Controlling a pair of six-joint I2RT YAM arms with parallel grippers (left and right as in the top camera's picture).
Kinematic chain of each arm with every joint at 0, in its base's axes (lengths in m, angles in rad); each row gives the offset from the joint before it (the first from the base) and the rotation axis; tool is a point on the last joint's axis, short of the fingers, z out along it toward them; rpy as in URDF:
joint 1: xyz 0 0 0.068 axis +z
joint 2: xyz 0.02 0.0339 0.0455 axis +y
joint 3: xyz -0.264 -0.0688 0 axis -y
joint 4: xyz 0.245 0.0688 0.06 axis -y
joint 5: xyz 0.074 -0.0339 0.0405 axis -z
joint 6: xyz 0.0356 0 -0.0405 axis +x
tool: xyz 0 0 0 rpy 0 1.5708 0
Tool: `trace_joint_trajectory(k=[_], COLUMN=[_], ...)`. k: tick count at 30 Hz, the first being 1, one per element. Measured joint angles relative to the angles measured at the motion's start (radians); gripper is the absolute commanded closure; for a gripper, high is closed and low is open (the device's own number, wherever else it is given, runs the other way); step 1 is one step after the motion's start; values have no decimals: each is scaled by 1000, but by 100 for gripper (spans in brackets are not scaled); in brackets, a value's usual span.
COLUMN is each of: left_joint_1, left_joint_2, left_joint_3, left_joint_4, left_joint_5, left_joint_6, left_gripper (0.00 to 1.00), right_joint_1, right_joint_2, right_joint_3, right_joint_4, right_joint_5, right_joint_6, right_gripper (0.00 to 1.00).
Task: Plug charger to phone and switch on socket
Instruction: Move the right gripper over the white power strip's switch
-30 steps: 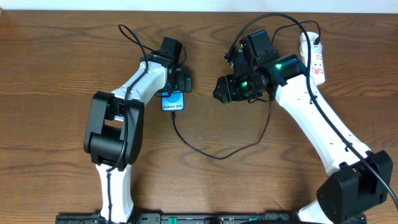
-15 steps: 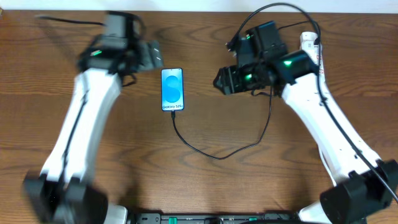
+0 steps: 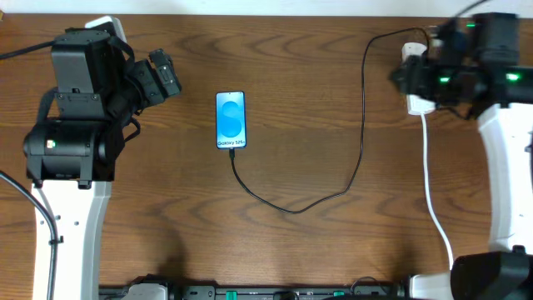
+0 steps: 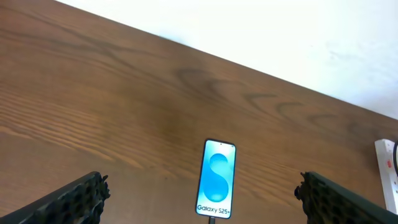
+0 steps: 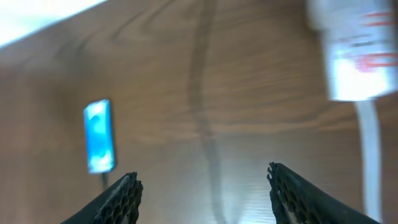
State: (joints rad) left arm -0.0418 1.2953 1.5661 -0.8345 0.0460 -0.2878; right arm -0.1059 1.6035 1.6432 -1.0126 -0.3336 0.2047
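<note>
Nearest: thin black charger cable [image 3: 291, 210] loops on the brown wood-grain table [image 3: 291, 83], between the two white arms. One end meets the near short edge of the slim black-edged smartphone [image 3: 231, 119]. The other runs far-right up toward the white power strip [image 3: 414, 104]; plug end blurred, can't tell if it's seated.

Phone lies flat, screen up, centre-left, nothing on it. Blue-teal screen with round shapes, dark text reads "Galaxy S25+".

Left gripper [image 3: 169, 77] hangs left of the phone, well apart from it. Fingers spread wide, nothing between them.

Right gripper [image 5: 204, 175] is at far right, over the power strip and covering much of it from overhead. Jaws apart, nothing held. Wrist view motion-blurred.

Strip shows red markings, unreadable. Its thick white cord [image 3: 433, 192] trails toward the near right edge, beside the right arm.
</note>
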Motion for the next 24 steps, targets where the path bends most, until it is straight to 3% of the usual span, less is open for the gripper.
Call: trace_joint_trajectory(k=[9,15,24], left_joint_1=[0,0,0], left_joint_2=[0,1,1], left_joint_3=[0,0,0], left_joint_4=[0,0,0], left_joint_5=[0,0,0], left_joint_6=[0,0,0], left_gripper=[0,0,0], right_joint_1=[-165,-252,-281], right_joint_2=[118,246,424], right_joint_3=[0,0,0], right_joint_4=[99,215,375], right_joint_5=[50,14,-2], right_joint_6=[-5,-8,-58], right_gripper=[39,47,37])
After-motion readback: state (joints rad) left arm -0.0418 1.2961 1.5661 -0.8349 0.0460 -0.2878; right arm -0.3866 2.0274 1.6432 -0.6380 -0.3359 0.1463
